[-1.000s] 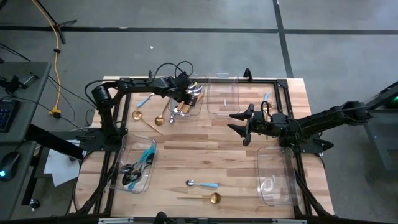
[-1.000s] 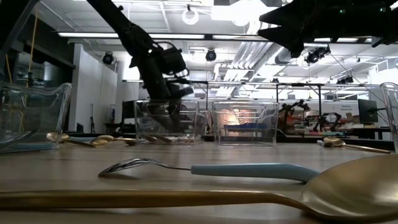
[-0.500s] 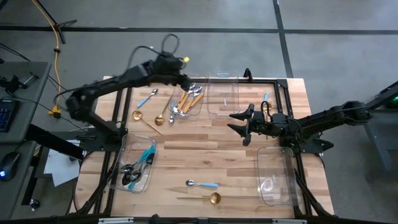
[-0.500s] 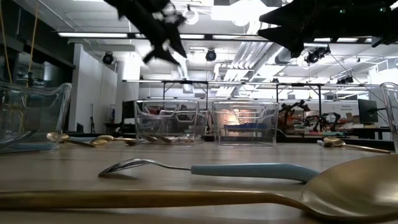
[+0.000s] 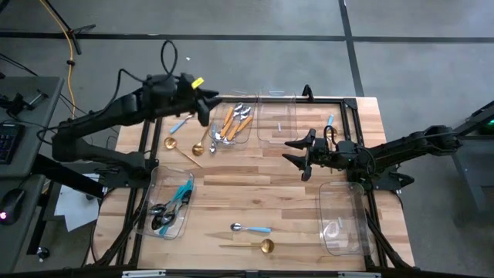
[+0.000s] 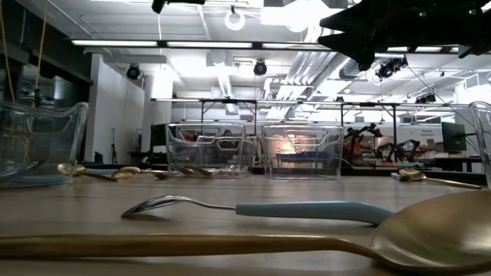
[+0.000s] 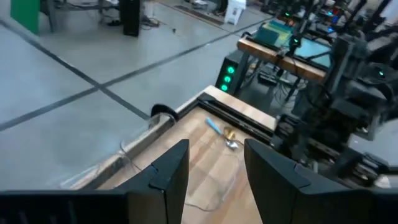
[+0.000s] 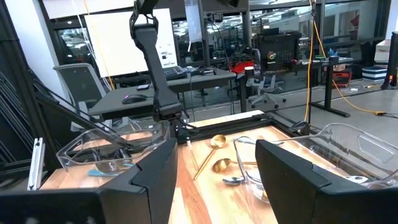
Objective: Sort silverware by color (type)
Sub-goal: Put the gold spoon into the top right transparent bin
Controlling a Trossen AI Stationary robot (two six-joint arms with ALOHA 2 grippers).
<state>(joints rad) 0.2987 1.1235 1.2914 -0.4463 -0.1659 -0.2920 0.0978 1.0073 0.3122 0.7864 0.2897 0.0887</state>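
Change: since a second ago my left arm has lifted out of the far bin of orange-handled spoons and swung back toward the table's far left corner; my right arm has not moved.
Room: I see grey concrete floor around the table from above; the low view looks into a bright workshop with ceiling strip lights.
Table: a wooden table (image 5: 255, 174) inside a black frame, with four clear bins on it.
Bins: far middle bin (image 5: 235, 121) holds the orange-handled spoons (image 5: 238, 122); the bin beside it (image 5: 275, 117) looks nearly empty; near left bin (image 5: 167, 204) holds dark-headed blue-handled utensils (image 5: 171, 206); I cannot make out what the near right bin (image 5: 343, 217) holds.
Left gripper: the left gripper (image 5: 202, 104) hangs above the far left edge, fingers (image 7: 169, 168) parted, nothing between them.
Right gripper: the right gripper (image 5: 295, 153) hovers over the table's right middle, fingers (image 8: 155, 175) spread wide, holding nothing.
Loose silverware: two gold spoons (image 5: 184, 150) and a light-blue-handled piece (image 5: 182, 123) lie left of the far middle bin; a light-blue-handled spoon (image 5: 251, 228) and a gold spoon (image 5: 255, 246) lie near the front edge; one blue piece (image 5: 329, 120) sits by the far right rail.
Hidden: in the low view my left arm is almost wholly cut off at the top, and the gold spoon runs out of the frame.
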